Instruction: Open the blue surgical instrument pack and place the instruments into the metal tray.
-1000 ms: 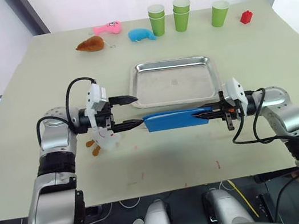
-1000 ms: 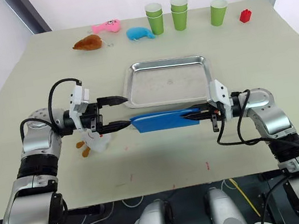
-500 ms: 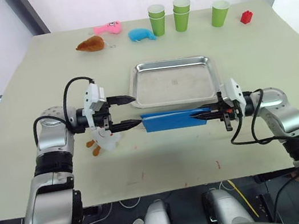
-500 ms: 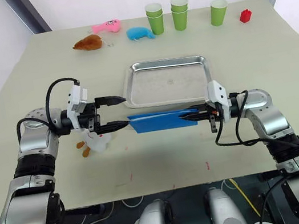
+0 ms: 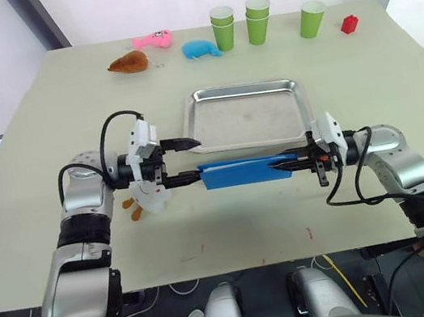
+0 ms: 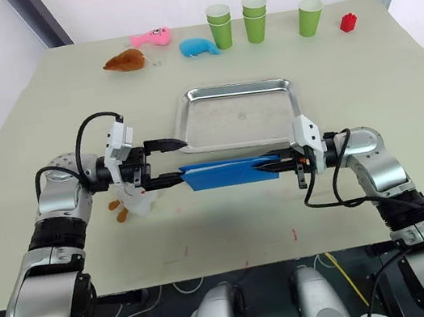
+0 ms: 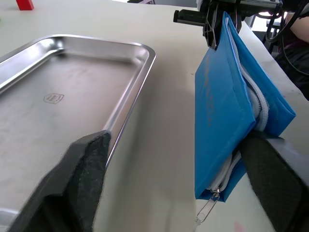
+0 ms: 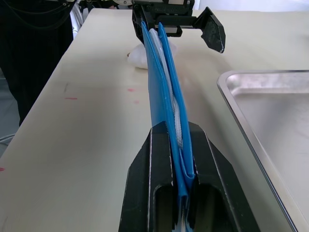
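Right wrist view: right claw (image 8: pixel 178 193) pinches the soft, floppy blue surgical instrument pack (image 5: pixel 243 173) edge-up, left claw (image 5: pixel 193 158) spread at its 12 o'clock end; best grip judged the zipper seam.

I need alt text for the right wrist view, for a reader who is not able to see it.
The right end effector is shut on the near end of the blue surgical instrument pack, held on edge above the table, its white zipper line facing the camera. At the far end the open left end effector reaches the pack, and the metal tray lies beside it.
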Available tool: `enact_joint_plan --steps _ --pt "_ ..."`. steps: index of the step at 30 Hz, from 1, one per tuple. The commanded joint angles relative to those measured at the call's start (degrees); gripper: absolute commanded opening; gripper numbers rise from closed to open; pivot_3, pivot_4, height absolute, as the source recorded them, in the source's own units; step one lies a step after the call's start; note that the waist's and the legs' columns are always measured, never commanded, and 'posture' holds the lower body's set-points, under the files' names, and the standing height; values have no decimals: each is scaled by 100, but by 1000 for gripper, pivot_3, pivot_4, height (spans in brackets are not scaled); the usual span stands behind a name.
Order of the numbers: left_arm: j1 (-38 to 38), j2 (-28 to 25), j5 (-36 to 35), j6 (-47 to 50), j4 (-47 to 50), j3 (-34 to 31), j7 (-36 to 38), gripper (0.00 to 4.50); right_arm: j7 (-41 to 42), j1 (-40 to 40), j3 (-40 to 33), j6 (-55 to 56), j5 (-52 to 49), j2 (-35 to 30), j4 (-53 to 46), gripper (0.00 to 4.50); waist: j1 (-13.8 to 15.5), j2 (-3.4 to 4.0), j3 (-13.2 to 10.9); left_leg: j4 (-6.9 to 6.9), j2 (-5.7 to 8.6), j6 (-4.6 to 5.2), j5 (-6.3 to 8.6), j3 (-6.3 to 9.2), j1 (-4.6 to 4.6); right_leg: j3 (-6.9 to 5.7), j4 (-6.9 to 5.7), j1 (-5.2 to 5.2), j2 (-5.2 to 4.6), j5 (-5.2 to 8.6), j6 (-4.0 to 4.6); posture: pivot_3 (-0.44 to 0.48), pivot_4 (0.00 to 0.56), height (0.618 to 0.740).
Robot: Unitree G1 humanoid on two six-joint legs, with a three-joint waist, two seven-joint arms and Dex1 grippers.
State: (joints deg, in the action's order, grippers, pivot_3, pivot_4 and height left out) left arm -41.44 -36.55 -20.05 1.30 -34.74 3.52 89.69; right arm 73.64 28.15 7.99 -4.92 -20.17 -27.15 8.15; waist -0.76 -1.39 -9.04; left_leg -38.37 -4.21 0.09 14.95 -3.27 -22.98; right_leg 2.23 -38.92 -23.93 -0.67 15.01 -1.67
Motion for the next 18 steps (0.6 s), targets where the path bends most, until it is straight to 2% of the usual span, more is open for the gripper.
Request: enact_joint_plan --steps 1,2,3,4,6,18 --pt "17 8 -221 130 332 119 281 2188 9 49 -98 41 -141 8 -241 0 0 0 0 0 0 0 0 0 0 0 0 0 0 0 0 0 150 740" --pt "43 -1 -255 166 383 161 281 1664 7 42 -97 41 -142 4 -243 0 0 0 0 0 0 0 0 0 0 0 0 0 0 0 0 0 150 740" --pt "94 -21 -312 231 470 219 281 1389 3 34 -94 42 -140 -1 -246 0 -3 0 0 0 0 0 0 0 0 0 0 0 0 0 0 0 150 740" --pt "136 -39 -360 290 542 262 281 829 1 28 -92 43 -139 -6 -248 0 -4 0 0 0 0 0 0 0 0 0 0 0 0 0 0 0 150 740" --pt "201 -58 -430 377 654 299 281 39 0 13 -87 46 -141 -20 -252 0 -5 0 0 0 0 0 0 0 0 1 0 0 0 0 0 0 150 740" --pt "372 -19 -484 643 866 325 281 39 53 -11 -45 -144 -151 -139 -251 0 1 0 0 0 0 0 0 1 1 0 0 0 0 0 0 0 150 740"
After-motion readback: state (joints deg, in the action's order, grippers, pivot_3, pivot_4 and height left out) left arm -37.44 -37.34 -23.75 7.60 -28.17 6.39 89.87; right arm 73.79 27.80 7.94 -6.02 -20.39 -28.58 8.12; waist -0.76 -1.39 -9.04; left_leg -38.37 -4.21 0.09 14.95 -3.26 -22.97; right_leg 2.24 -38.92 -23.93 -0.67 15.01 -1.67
